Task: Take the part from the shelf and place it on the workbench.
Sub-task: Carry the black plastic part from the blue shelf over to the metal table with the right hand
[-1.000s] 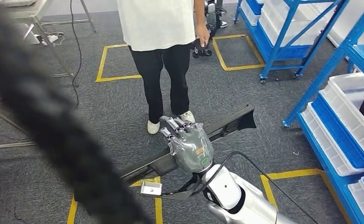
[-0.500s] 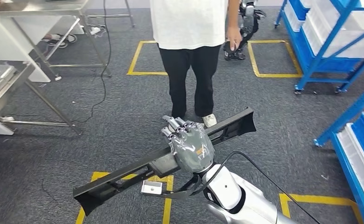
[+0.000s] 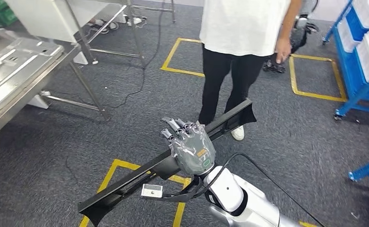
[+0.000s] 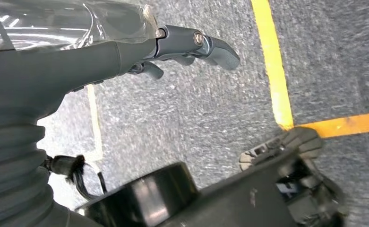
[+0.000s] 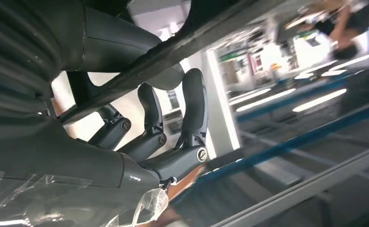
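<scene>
Above the grey floor (image 3: 102, 142), the right hand (image 3: 190, 147) is gripping the long black part (image 3: 140, 177) near its middle, fingers (image 5: 194, 106) curling around it. Both ends of the part are sticking out in the air. Down low, the left hand (image 4: 125, 52) is hanging with its fingers loosely apart, holding nothing.

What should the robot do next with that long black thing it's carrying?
Probably keep turning left toward the metal workbench. The right robot hand grips the long black part at its middle, and the bench lies off to the left, with a person standing ahead.
</scene>
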Action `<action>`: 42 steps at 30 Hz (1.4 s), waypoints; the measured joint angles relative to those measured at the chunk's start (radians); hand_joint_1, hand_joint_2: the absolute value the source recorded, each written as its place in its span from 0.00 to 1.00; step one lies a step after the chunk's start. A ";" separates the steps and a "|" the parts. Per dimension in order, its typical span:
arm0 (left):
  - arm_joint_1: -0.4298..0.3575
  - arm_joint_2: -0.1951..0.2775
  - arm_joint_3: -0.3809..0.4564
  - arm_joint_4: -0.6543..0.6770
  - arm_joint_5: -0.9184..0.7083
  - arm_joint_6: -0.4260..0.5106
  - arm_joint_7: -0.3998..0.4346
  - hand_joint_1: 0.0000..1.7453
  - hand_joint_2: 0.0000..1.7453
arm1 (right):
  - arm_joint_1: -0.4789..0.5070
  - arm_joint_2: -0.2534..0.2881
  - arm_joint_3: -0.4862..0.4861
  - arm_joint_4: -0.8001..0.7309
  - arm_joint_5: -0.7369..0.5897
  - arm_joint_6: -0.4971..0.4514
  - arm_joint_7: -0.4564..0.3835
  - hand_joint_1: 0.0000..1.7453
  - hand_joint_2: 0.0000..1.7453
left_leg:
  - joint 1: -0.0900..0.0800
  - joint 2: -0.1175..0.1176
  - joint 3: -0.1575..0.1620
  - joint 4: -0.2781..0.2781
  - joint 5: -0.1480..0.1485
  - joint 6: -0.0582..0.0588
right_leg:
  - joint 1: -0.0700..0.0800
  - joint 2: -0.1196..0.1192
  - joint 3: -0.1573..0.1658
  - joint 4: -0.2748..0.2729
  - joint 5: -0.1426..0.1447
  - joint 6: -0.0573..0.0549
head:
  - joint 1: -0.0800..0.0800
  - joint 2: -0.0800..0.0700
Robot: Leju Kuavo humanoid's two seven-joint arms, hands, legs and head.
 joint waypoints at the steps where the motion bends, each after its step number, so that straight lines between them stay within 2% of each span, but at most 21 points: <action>1: -0.001 -0.002 0.000 0.000 0.000 -0.001 0.000 0.00 1.00 | 0.003 -0.001 0.001 0.000 -0.003 0.000 -0.001 1.00 1.00 | 0.002 -0.014 0.000 0.000 0.000 0.001 | 0.000 0.011 -0.038 0.069 -0.026 0.002 | 0.000 0.000; 3: 0.003 -0.005 0.000 0.000 0.000 -0.003 0.002 0.00 1.00 | 0.011 -0.001 0.003 0.001 -0.008 -0.001 -0.004 1.00 1.00 | 0.006 -0.044 0.001 0.002 -0.001 0.000 | -0.002 0.015 -0.083 0.134 -0.028 0.008 | 0.000 0.000; 5: 0.006 -0.005 0.000 0.000 0.000 -0.002 0.004 0.00 1.00 | 0.014 -0.001 0.006 0.001 -0.011 -0.002 -0.006 1.00 1.00 | 0.014 -0.076 0.002 0.008 -0.005 -0.007 | -0.009 0.025 -0.053 0.045 0.041 0.016 | 0.000 0.000; 7: 0.006 -0.004 0.000 0.000 0.000 0.001 0.004 0.00 1.00 | 0.014 -0.001 0.008 0.002 -0.013 -0.005 -0.006 1.00 1.00 | 0.020 -0.103 -0.004 0.023 -0.015 -0.022 | -0.023 0.074 0.003 -0.083 0.097 0.025 | 0.000 0.000; 9: 0.005 -0.003 0.000 0.000 0.000 0.003 0.003 0.00 1.00 | 0.015 0.001 0.009 0.002 -0.016 -0.007 -0.005 1.00 1.00 | 0.020 -0.122 -0.017 0.032 -0.017 -0.034 | -0.029 0.107 0.020 -0.130 0.106 0.018 | 0.000 0.000; 11: 0.004 -0.001 0.000 0.000 0.000 0.005 0.002 0.00 1.00 | 0.016 0.002 0.009 0.003 -0.019 -0.009 -0.004 1.00 1.00 | 0.023 -0.136 -0.025 0.031 -0.014 -0.041 | -0.027 0.089 0.016 -0.131 0.109 0.000 | 0.000 0.000; 13: 0.005 0.001 0.001 0.000 0.000 0.006 0.002 0.00 1.00 | 0.015 0.002 0.009 0.003 -0.020 -0.010 -0.003 1.00 1.00 | 0.023 -0.102 -0.041 0.063 -0.030 -0.048 | -0.024 0.067 0.019 -0.133 0.110 -0.012 | -0.001 0.000; 15: 0.002 0.002 0.002 0.000 0.001 0.006 0.002 0.00 1.00 | 0.015 0.002 0.009 0.003 -0.021 -0.010 -0.002 1.00 1.00 | 0.020 -0.041 -0.095 0.177 -0.084 -0.053 | -0.018 0.043 0.022 -0.134 0.107 -0.021 | -0.002 0.000; 18: -0.006 0.001 0.005 0.000 0.001 0.006 0.000 0.00 1.00 | 0.019 0.001 0.009 0.003 -0.022 -0.010 -0.002 1.00 1.00 | 0.017 -0.014 -0.180 0.351 -0.149 -0.047 | -0.005 -0.003 0.024 -0.134 0.102 -0.029 | -0.002 0.000; 20: -0.004 0.001 0.006 0.000 0.001 0.006 -0.001 0.00 1.00 | 0.020 0.001 0.009 0.003 -0.022 -0.010 -0.003 1.00 1.00 | 0.008 -0.007 -0.145 0.297 -0.111 -0.033 | 0.002 -0.030 0.031 -0.134 0.097 -0.033 | -0.002 0.000; 22: 0.001 0.002 0.006 0.000 0.000 0.006 -0.001 0.00 1.00 | 0.019 0.002 0.008 0.003 -0.022 -0.010 -0.003 1.00 1.00 | -0.013 0.038 -0.061 0.144 -0.048 -0.009 | 0.005 -0.052 0.041 -0.136 0.092 -0.034 | -0.002 0.000; 24: 0.001 0.004 0.006 0.000 0.000 0.007 -0.001 0.00 1.00 | 0.018 0.003 0.008 0.002 -0.022 -0.010 -0.002 1.00 1.00 | -0.032 0.075 -0.014 0.044 -0.026 0.010 | 0.007 -0.075 0.045 -0.138 0.088 -0.032 | -0.002 0.000; 25: 0.000 0.005 0.006 0.000 0.001 0.007 -0.001 0.00 1.00 | 0.019 0.003 0.008 0.002 -0.022 -0.010 -0.002 1.00 1.00 | -0.037 0.072 -0.010 0.030 -0.030 0.013 | 0.008 -0.088 0.047 -0.140 0.087 -0.030 | -0.002 0.000; 27: 0.006 0.006 0.006 0.000 0.001 0.008 -0.001 0.00 1.00 | 0.019 0.004 0.007 0.002 -0.023 -0.010 -0.002 1.00 1.00 | -0.033 0.047 0.001 0.009 -0.023 0.017 | 0.008 -0.096 0.054 -0.143 0.084 -0.024 | -0.002 0.000; 29: 0.013 0.006 0.006 0.000 0.001 0.008 -0.001 0.00 1.00 | 0.018 0.004 0.007 0.001 -0.022 -0.010 -0.002 1.00 1.00 | -0.020 0.024 0.020 -0.015 -0.010 0.016 | 0.007 -0.046 0.042 -0.103 0.061 -0.016 | -0.002 0.000; 32: 0.013 0.002 0.006 0.000 0.001 0.008 -0.002 0.00 1.00 | 0.020 0.000 0.007 -0.002 -0.022 -0.006 -0.003 1.00 1.00 | -0.007 -0.014 0.027 -0.022 -0.004 0.015 | 0.004 0.015 -0.056 0.081 -0.018 -0.003 | -0.001 0.000; 34: 0.015 0.000 0.006 0.000 0.002 0.008 -0.002 0.00 1.00 | 0.025 -0.003 0.008 -0.002 -0.022 -0.003 -0.003 1.00 1.00 | -0.001 -0.043 0.028 -0.020 -0.006 0.012 | 0.002 0.017 -0.091 0.127 -0.013 0.004 | -0.001 0.000; 36: 0.016 -0.001 0.006 0.000 0.003 0.008 -0.002 0.00 1.00 | 0.026 -0.003 0.008 -0.002 -0.020 -0.002 -0.004 1.00 1.00 | 0.008 -0.074 0.029 -0.012 -0.012 0.001 | -0.007 0.032 -0.048 0.019 0.060 0.014 | -0.001 0.000; 38: 0.015 0.001 0.006 0.000 0.003 0.009 -0.003 0.00 1.00 | 0.025 -0.004 0.009 -0.003 -0.016 -0.001 -0.004 1.00 1.00 | 0.015 -0.102 0.021 0.008 -0.024 -0.015 | -0.017 0.075 0.008 -0.104 0.112 0.022 | -0.002 0.000; 40: 0.014 0.002 0.006 0.000 0.003 0.010 -0.005 0.00 1.00 | 0.023 -0.004 0.009 -0.003 -0.014 0.000 -0.004 1.00 1.00 | 0.016 -0.121 0.009 0.020 -0.031 -0.024 | -0.019 0.092 0.023 -0.137 0.115 0.010 | -0.003 0.000; 42: 0.015 0.003 0.007 0.000 0.003 0.011 -0.007 0.00 1.00 | 0.021 -0.003 0.009 -0.003 -0.013 0.001 -0.004 1.00 1.00 | 0.017 -0.128 0.002 0.024 -0.033 -0.027 | -0.017 0.069 0.023 -0.138 0.115 -0.007 | -0.003 0.000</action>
